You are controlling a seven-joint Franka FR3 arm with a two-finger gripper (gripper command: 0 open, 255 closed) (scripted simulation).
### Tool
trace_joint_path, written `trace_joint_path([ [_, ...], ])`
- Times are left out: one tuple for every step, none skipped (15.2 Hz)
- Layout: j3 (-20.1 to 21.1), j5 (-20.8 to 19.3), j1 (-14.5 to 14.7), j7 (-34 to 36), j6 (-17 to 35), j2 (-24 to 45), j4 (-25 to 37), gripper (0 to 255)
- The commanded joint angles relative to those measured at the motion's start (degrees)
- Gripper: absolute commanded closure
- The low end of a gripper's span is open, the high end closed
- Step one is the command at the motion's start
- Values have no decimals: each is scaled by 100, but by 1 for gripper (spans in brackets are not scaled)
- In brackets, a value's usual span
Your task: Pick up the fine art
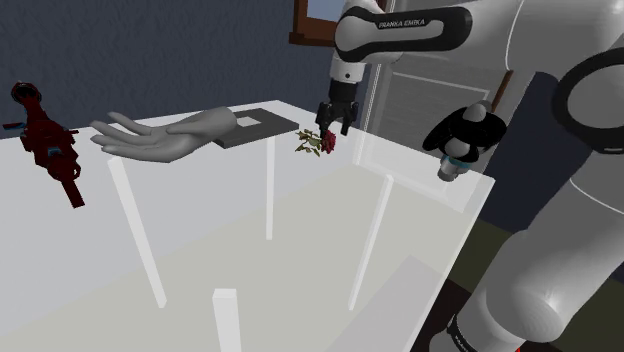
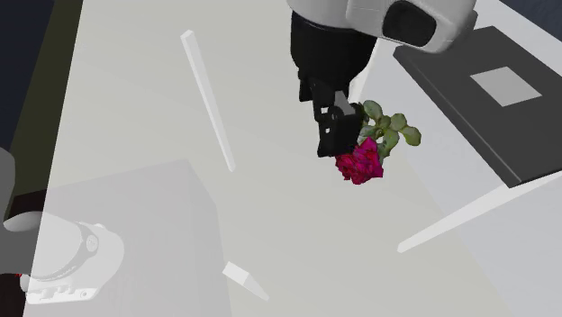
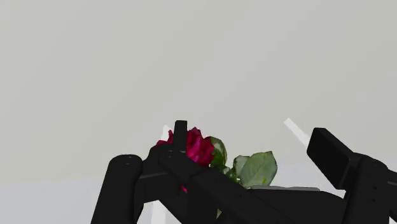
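Black claw (image 1: 333,120) hangs from the white arm (image 1: 400,30) over a see-through table (image 1: 200,240), its tips pointing down at the surface. We record its fingers (image 3: 347,162) as standing apart in the wrist view, with nothing clasped between them. The rose (image 2: 360,160), a crimson bloom with green leaves, is the one item within the claw's reach. Its bloom sits right at the tip of one finger and looks to be touching it, while the leaves spread away from that finger into the gap toward the other one. We cannot tell whether the rose lies on the table or hangs a little above it. Near the claw, beyond the leaves, lies a dark flat slab (image 2: 491,90) with a pale square on its face. It is apart from the rose. Past the slab, farther from the claw, a grey sculpted hand (image 1: 165,137) lies palm up, its wrist end over the slab's edge. Well apart from the claw, beyond the hand's fingertips, a dark red object (image 1: 45,140) sits at the table's far end. We cannot tell what it is.
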Motion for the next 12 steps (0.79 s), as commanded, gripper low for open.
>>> trace_joint_path([
  [-25,98,-4,-92,-73,508,588,0],
  [-37,149,-14,-141,-115,749,876,0],
  [-46,200,-27,-187,-167,995,1178,0],
  [-52,252,-45,-231,-230,1247,1497,0],
  [-55,305,-65,-271,-305,1507,1835,0],
  [-55,358,-89,-309,-393,1775,2195,0],
  [-54,411,-115,-342,-495,2056,2582,0],
  [-48,464,-146,-370,-616,2352,3003,0],
  [-39,511,-178,-391,-741,2634,3414,0],
  [-35,507,-177,-397,-650,2607,3296,0],
  [-33,505,-172,-404,-560,2583,3181,0],
  [-33,503,-168,-412,-472,2561,3071,0],
])
